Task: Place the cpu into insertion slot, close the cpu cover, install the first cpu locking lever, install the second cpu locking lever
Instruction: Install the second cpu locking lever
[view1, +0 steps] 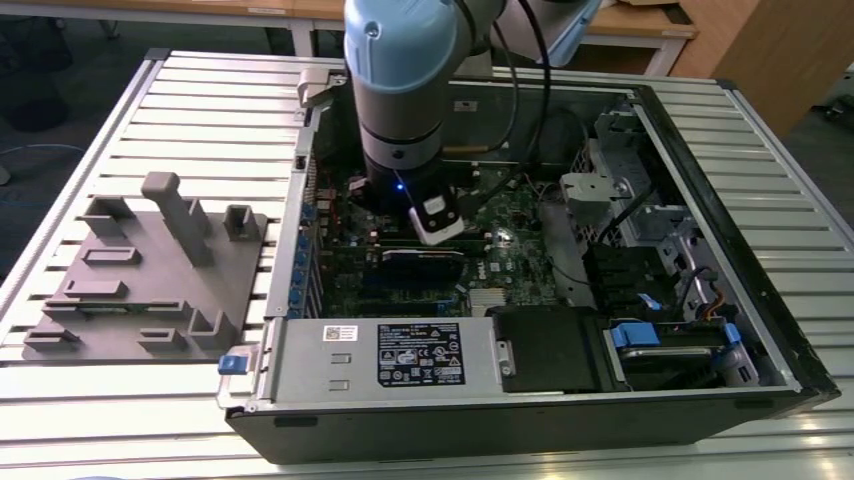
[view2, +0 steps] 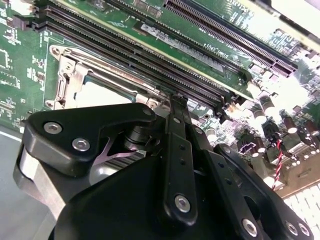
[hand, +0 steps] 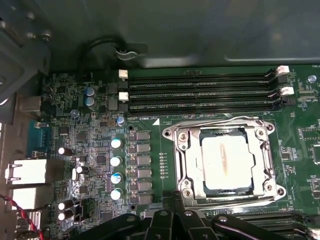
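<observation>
Gripper (view2: 176, 102) fingers together and holding nothing, tip just beside the insertion slot (hand: 224, 165), cpu (hand: 224, 161) seated inside, cpu cover (hand: 186, 162) closed flat over it, green motherboard (hand: 150, 110) around.

The cpu (hand: 223, 161) lies in the insertion slot (hand: 184, 165) under the cpu cover (hand: 265, 165), beside long memory slots (hand: 200, 92).

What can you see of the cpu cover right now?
The cpu cover is a thin, silvery, shiny metal frame, lying flat and closed over the insertion slot on the green motherboard. Its cut-out middle shows the cpu, a dull silver-tan square. Screws sit at its corners and thin wire levers run along its edges. It lies beside the long black memory slots. The gripper sits close by its edge.
</observation>
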